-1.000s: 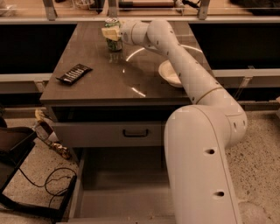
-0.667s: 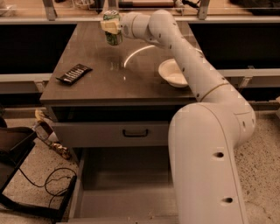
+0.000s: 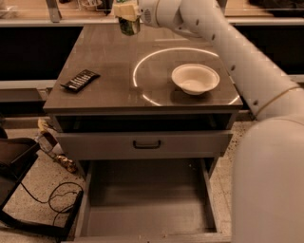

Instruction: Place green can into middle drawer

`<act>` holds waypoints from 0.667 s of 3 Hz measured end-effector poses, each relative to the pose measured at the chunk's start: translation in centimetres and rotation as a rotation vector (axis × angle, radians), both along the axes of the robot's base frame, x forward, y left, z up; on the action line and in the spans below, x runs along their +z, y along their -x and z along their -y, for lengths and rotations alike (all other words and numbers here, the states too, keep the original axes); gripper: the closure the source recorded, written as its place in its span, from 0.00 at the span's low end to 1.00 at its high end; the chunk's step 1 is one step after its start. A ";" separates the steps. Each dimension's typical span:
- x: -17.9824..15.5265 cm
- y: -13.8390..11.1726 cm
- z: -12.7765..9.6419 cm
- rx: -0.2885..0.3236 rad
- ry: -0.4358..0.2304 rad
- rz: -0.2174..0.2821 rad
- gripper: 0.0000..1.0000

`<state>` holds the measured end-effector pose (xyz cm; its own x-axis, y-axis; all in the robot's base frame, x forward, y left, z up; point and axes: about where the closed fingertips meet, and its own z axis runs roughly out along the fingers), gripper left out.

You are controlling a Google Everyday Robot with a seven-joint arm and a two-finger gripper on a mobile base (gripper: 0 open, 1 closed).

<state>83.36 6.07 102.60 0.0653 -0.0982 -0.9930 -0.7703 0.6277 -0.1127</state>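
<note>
White arm [image 3: 228, 52] outstretched — tool [image 3: 126, 11] clasping green can [image 3: 129, 26] over table [image 3: 109, 71] rear.

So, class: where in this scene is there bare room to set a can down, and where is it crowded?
Bare: the middle drawer floor, between its side walls; the tabletop between snack bar and white bowl. Crowded: the table's far edge, where the tool holds the green can.

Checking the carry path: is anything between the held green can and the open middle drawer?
Nothing visible blocks it. The gripper holds the green can over the table; snack bar and white bowl flank the route to the open middle drawer.
</note>
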 end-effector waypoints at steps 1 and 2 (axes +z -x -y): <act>2.7 6.2 1.5 0.011 0.008 0.033 1.00; 3.1 13.0 2.5 0.020 0.020 0.046 1.00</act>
